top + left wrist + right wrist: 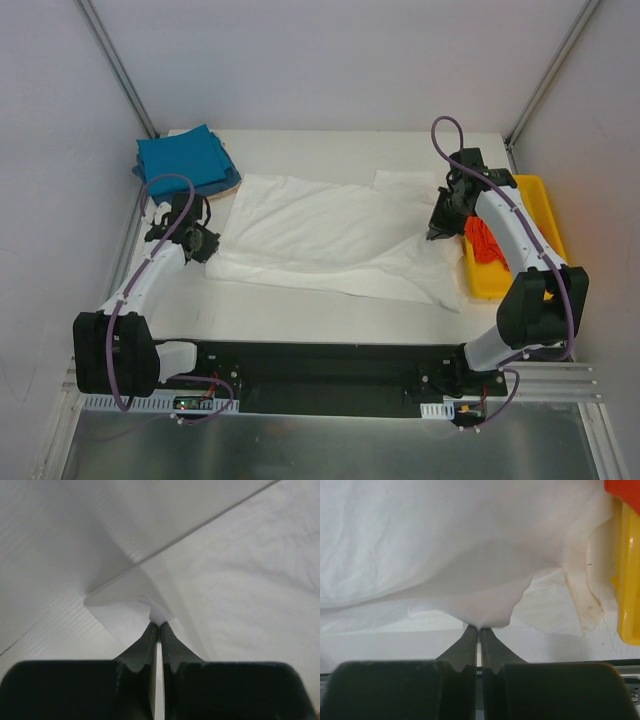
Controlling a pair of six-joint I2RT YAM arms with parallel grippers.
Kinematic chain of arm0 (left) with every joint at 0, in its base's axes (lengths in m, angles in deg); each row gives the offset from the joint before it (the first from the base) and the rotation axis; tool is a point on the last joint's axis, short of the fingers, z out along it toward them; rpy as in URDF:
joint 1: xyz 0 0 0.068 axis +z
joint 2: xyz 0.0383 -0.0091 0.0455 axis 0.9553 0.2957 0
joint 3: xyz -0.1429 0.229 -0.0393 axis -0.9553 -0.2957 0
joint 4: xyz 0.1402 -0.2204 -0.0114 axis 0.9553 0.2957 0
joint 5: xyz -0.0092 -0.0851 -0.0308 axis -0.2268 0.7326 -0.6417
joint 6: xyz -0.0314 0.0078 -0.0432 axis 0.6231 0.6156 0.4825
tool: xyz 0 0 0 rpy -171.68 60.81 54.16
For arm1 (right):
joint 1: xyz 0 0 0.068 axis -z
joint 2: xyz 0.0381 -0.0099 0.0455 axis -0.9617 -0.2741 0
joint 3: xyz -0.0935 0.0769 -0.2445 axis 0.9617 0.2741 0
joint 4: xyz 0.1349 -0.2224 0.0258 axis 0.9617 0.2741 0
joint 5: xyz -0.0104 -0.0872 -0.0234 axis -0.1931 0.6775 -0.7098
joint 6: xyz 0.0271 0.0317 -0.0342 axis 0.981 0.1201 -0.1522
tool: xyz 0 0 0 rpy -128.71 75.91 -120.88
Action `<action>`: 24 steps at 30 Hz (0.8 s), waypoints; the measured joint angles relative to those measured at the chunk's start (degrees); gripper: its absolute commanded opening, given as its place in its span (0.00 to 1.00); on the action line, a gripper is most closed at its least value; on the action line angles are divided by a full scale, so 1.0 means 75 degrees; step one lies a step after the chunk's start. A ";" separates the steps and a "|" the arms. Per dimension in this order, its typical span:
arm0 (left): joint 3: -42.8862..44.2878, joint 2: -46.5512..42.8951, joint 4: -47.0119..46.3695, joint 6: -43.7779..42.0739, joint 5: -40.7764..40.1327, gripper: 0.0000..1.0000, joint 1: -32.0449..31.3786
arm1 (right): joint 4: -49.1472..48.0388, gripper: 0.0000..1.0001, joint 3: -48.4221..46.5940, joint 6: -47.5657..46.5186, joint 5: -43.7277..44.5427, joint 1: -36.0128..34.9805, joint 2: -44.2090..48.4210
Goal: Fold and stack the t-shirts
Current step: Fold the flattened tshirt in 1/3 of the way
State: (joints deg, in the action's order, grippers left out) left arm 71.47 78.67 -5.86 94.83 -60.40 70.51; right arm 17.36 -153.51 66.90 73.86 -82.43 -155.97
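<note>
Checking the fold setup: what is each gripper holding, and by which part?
Both hold the white t-shirt: left gripper pinches the edge on its side, right gripper the edge beside the yellow tray.

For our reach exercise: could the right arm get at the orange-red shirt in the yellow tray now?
Probably, reach-wise: the orange-red shirt lies uncovered in the yellow tray beside the right arm. But its jaws are shut on the white shirt, so it must release first.
</note>
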 measured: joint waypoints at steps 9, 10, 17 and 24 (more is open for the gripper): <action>0.0341 0.0647 -0.0309 -0.0149 -0.0207 0.00 0.0000 | -0.0076 0.02 -0.0012 -0.0064 0.0219 0.0251 -0.0154; 0.0388 0.0769 -0.0385 -0.0201 -0.0204 0.00 0.0000 | -0.0087 0.02 -0.0012 -0.0064 0.0233 0.0280 -0.0166; 0.0560 0.1239 -0.0679 -0.0280 -0.0236 0.00 0.0000 | -0.0335 0.03 -0.0058 -0.0236 0.0204 0.0434 -0.0536; 0.1090 0.2002 -0.0839 -0.0679 -0.0207 0.76 0.0000 | -0.0764 0.56 -0.0790 -0.0624 -0.0085 0.0624 -0.1801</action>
State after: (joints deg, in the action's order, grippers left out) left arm 79.65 93.68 -12.15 89.73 -61.95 70.51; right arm 11.63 -159.43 62.23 73.23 -77.75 -169.48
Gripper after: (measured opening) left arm 0.316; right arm 0.201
